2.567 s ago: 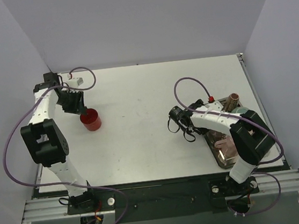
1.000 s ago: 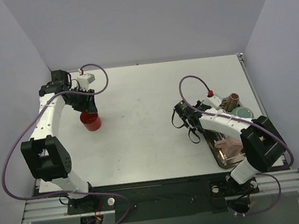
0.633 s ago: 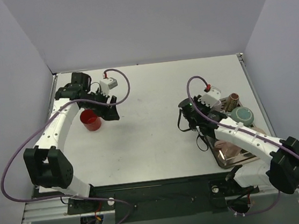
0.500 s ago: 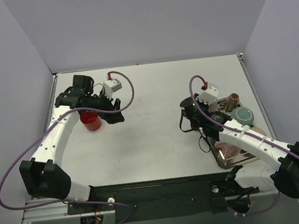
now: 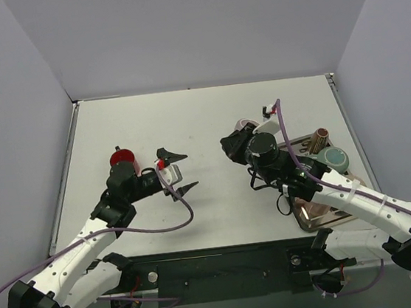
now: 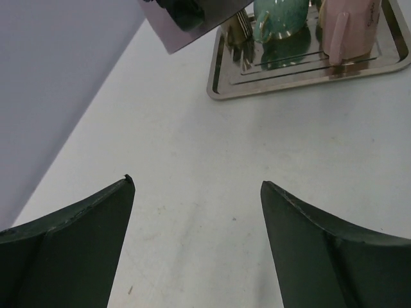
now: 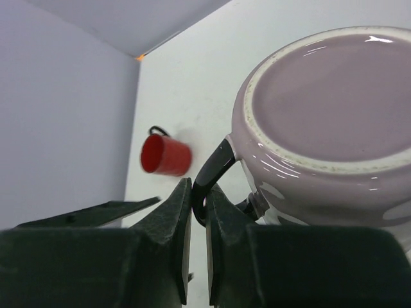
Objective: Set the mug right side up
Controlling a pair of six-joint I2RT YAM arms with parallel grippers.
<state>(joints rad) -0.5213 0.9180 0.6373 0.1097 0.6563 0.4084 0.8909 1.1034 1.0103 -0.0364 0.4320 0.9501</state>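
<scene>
My right gripper point(image 7: 199, 196) is shut on the black handle point(image 7: 215, 168) of a lavender mug point(image 7: 321, 115), whose flat underside faces the wrist camera. In the top view that gripper point(image 5: 235, 143) hangs over the table's middle right, and only a pale sliver of the mug point(image 5: 247, 125) shows beyond it. A red mug point(image 5: 123, 160) stands mouth up at the left, also seen as the red mug point(image 7: 166, 155) in the right wrist view. My left gripper point(image 5: 187, 171) is open and empty, just right of the red mug; its jaws point(image 6: 196, 183) frame bare table.
A metal tray point(image 5: 307, 220) lies at the right front, carrying a teal mug point(image 5: 334, 159), a brown cup point(image 5: 321, 137) and a pink mug point(image 5: 308, 204). The left wrist view shows the tray point(image 6: 221, 90) ahead, beyond bare table.
My left gripper has opened and swung to the right. The right arm has swung up and left, its gripper staying shut.
</scene>
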